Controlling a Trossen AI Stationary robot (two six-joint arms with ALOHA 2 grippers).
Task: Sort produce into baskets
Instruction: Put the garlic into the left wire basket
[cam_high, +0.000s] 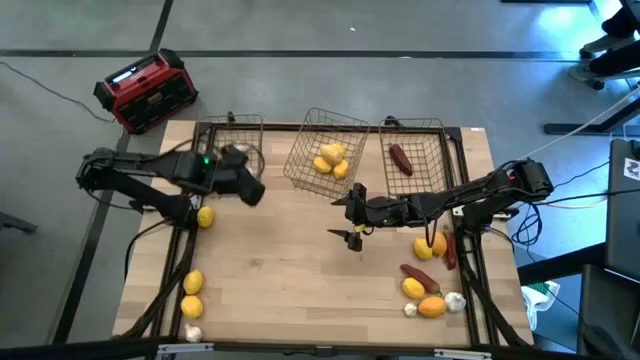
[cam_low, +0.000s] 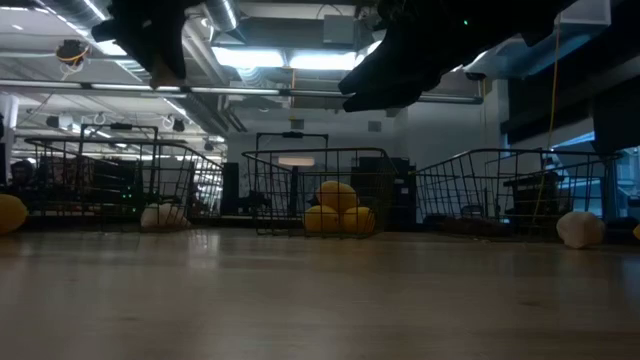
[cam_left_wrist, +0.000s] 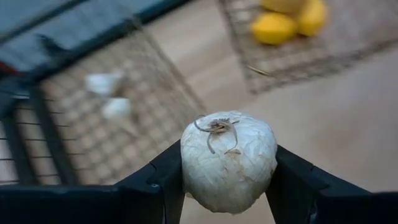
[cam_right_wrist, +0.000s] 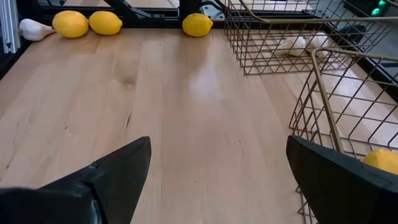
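Observation:
My left gripper (cam_high: 252, 190) is shut on a white bulb (cam_left_wrist: 229, 163), up off the table by the near right corner of the left basket (cam_high: 230, 140). Two more white bulbs (cam_left_wrist: 106, 93) lie in that basket. The middle basket (cam_high: 325, 155) is turned at an angle and holds several lemons (cam_high: 331, 160). The right basket (cam_high: 415, 150) holds a dark red piece (cam_high: 400, 158). My right gripper (cam_high: 355, 218) is open and empty over the middle of the table; it also shows in the right wrist view (cam_right_wrist: 217, 180). My left gripper pinches the white bulb by its two opposite sides (cam_left_wrist: 189, 168) between its two fingers (cam_left_wrist: 158, 180). The bulb's dried root end (cam_left_wrist: 217, 127) faces the wrist camera. The bulb is lifted clear of the table and the basket.
Lemons lie at the table's left: one (cam_high: 205, 217) and two (cam_high: 192, 295), with a white bulb (cam_high: 192, 334) near the front edge. At the right front lies a cluster of lemons, dark red pieces, an orange piece (cam_high: 431, 306) and white bulbs (cam_high: 455, 300). A red-and-black box (cam_high: 148, 90) stands off the table.

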